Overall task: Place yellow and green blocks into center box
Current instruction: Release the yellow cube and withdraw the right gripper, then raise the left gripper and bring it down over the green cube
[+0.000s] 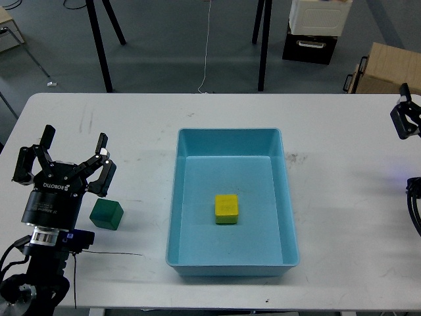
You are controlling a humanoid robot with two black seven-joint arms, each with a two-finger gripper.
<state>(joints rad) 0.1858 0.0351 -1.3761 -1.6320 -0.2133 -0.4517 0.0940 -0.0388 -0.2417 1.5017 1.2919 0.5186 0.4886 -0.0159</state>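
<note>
A yellow block (pixel 226 209) lies on the floor of the light blue box (pixel 230 135) at the table's middle. A green block (pixel 106 214) sits on the white table left of the box. My left gripper (pixel 64 156) is open and empty, well above the green block, not close to it. My right gripper (pixel 408 118) shows only partly at the right edge of the view, far from both blocks; its fingers cannot be told apart.
A thin black wire sticks out from my left arm. Beyond the table's far edge stand black stand legs (pixel 99 46), a black and white case (pixel 314 29) and a cardboard box (pixel 388 69).
</note>
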